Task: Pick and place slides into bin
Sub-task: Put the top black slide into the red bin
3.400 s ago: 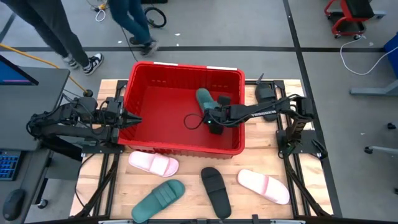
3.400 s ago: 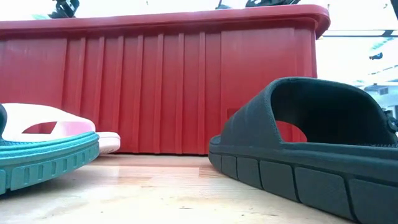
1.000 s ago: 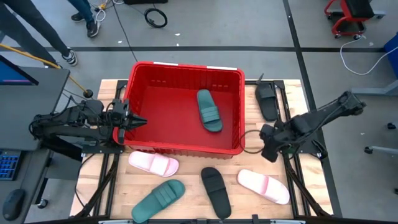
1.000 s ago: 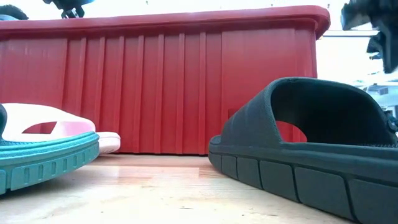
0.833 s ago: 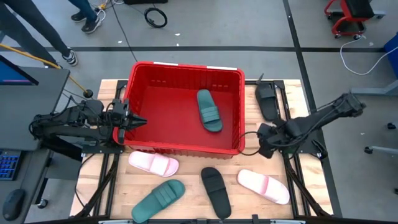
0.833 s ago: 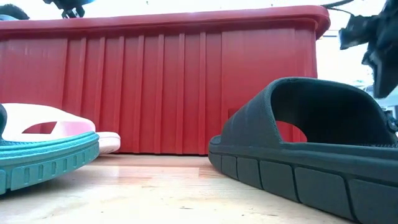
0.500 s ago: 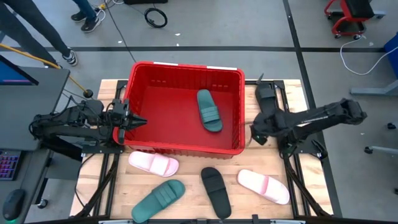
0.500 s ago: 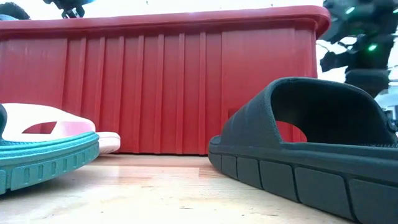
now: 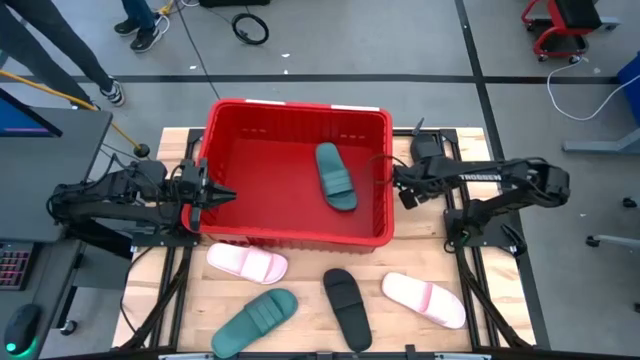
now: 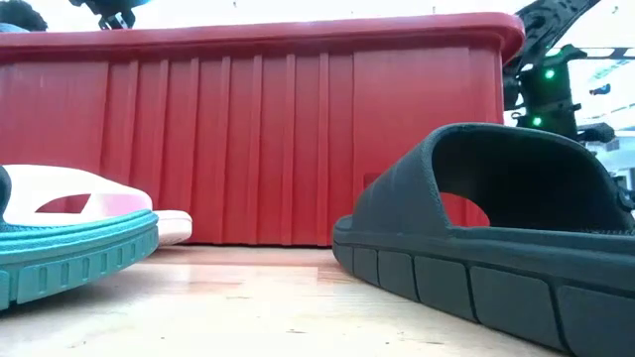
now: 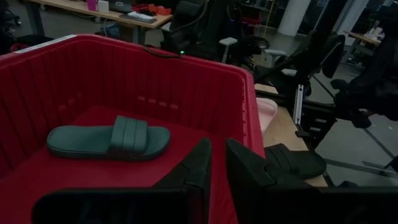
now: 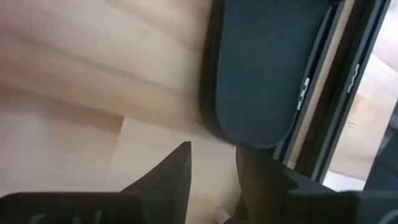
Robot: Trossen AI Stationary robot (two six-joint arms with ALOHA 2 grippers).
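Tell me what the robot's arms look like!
Both arms are dark, thin and jointed, with black cables. The right arm bears small white letters. Each ends in a gripper, left and right, with two dark pointed fingers. Green lights glow on the right arm.

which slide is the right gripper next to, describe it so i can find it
Start at the red bin. Past its right wall, the right gripper hovers beside a black slide lying against the table's frame rails. Unlike the other black slide, it lies apart from the pink and green ones in front.
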